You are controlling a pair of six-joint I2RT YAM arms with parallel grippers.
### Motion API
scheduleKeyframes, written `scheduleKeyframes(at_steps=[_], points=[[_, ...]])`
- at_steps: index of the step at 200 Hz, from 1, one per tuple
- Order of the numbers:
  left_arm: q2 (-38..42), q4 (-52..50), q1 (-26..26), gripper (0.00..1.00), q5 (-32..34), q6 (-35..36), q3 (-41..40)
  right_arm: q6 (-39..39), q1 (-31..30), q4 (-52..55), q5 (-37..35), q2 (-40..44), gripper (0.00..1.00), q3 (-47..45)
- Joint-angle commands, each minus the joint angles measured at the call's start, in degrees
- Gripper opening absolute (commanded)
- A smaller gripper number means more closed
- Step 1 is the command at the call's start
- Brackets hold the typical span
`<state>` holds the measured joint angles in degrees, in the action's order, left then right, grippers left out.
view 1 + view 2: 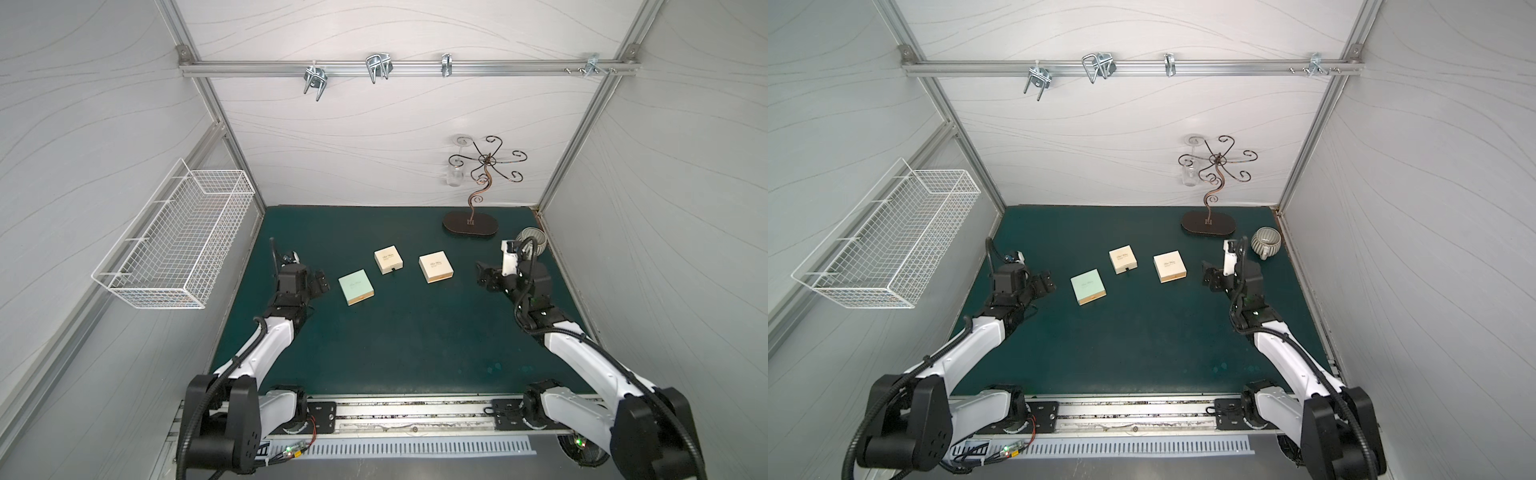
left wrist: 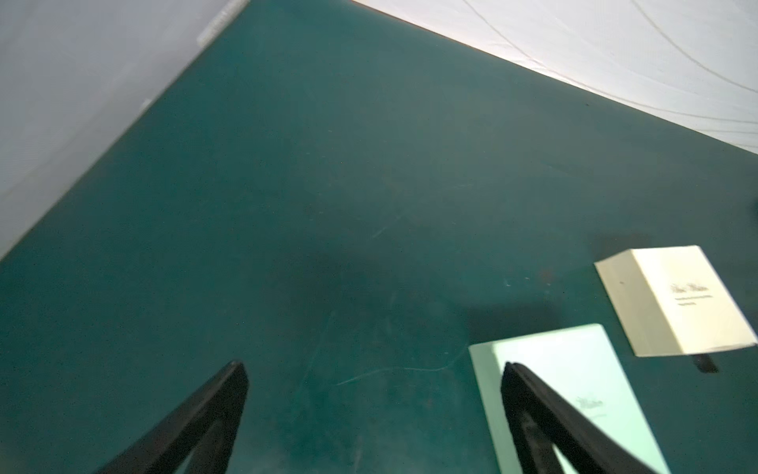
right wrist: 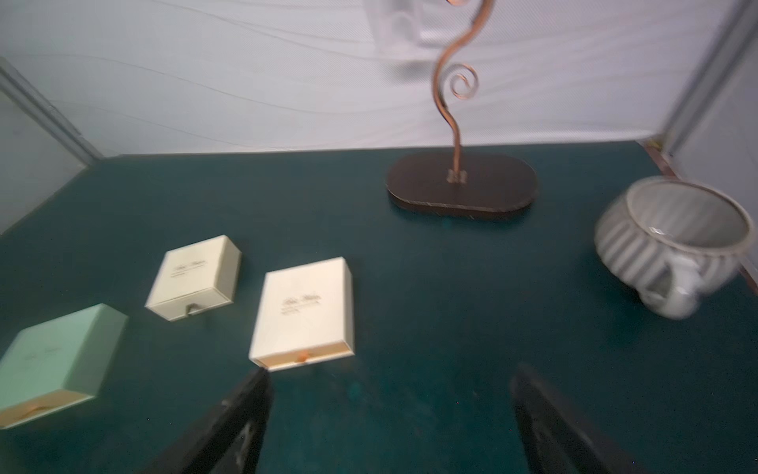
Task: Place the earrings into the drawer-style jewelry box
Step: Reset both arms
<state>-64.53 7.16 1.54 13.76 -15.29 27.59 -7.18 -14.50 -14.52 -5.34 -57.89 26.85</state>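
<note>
Three drawer-style jewelry boxes lie on the green mat with their drawers pushed in: a mint one (image 1: 355, 287) (image 1: 1087, 286) (image 3: 53, 361), a small cream one (image 1: 388, 259) (image 1: 1123, 258) (image 2: 676, 299) and a larger cream one (image 1: 435, 268) (image 1: 1169, 267) (image 3: 305, 307). The earrings show in no view. My left gripper (image 1: 320, 282) (image 2: 373, 364) hangs open just left of the mint box (image 2: 566, 361), holding nothing. My right gripper (image 1: 484, 274) (image 3: 391, 371) stands open and empty, right of the larger cream box and close to its drawer front.
A scrolled metal jewelry stand (image 1: 470, 226) on a dark oval base stands at the back right. A ribbed grey mug (image 1: 1265, 242) (image 3: 672, 246) sits by the right wall behind my right wrist. A white wire basket (image 1: 174, 249) hangs on the left wall.
</note>
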Motion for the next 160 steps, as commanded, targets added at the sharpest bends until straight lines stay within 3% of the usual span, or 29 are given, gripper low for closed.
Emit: scheduleKeyframes(at_steps=[1,38,56,74,110,127,138,160], points=[[1.5,9.3,-0.1,0.99,11.4,1.4,-4.6,4.7,0.8,-3.8,-7.3,3.0,0.99,-5.4],[-3.5,16.3,-0.1,1.0,15.2,0.1,-7.0,3.9,0.8,-12.5,-10.4,-3.4,0.99,-11.0],[-7.0,34.5,-0.1,1.0,12.7,2.0,-11.5,4.8,1.0,-14.1,-10.8,-7.0,0.99,-9.4],[-9.8,30.2,-0.1,1.0,8.9,6.2,-7.0,6.6,2.3,-22.4,-10.9,-13.9,0.99,-8.4],[-21.4,46.1,-0.2,1.0,7.2,11.5,-7.2,8.9,5.8,-29.4,-5.5,-31.0,0.99,-0.5],[-24.9,45.2,0.1,0.99,4.6,13.0,-5.0,4.5,10.1,-34.1,-1.5,-32.0,0.99,-3.2],[-23.9,39.4,-0.3,0.99,3.3,12.0,-3.1,4.9,10.1,-34.2,-1.6,-32.3,0.99,-3.1],[-24.1,39.8,-0.7,0.99,2.9,11.9,-3.2,4.8,10.0,-33.9,-1.6,-32.2,0.99,-2.9]])
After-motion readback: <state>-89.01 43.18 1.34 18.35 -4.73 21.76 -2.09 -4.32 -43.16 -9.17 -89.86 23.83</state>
